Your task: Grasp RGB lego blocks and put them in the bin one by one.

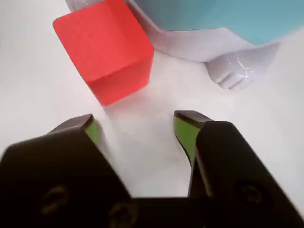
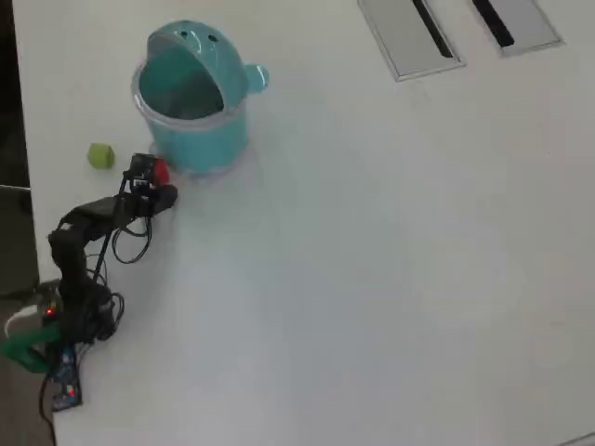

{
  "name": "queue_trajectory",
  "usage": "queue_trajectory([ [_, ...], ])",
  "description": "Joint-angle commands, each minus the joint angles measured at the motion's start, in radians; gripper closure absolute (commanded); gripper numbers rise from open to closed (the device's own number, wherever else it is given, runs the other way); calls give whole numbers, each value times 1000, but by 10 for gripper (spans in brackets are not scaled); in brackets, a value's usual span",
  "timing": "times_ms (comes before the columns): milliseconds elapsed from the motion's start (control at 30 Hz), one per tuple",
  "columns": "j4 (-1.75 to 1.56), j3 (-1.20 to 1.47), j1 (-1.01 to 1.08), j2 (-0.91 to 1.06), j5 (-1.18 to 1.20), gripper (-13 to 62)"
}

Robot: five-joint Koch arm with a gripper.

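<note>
Red cube lego block upper left, ungrasped | end effector wide, empty | you advance left, close.

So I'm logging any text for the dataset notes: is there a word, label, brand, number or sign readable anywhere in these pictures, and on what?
None can be read.
The red block: plain faces, no print.
The teal bin: only two dark dots on its lid, no letters.
The gripper: black with green pads, no marking.
The circuit board at the arm's base: too small to read.
The table panels: dark slots, no text.
</note>
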Motion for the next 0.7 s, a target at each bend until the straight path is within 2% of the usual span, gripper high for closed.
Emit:
queue_trajectory([
  [0,3,-37,18,35,-14,201],
  [667,23,-230,-92,23,8,193],
])
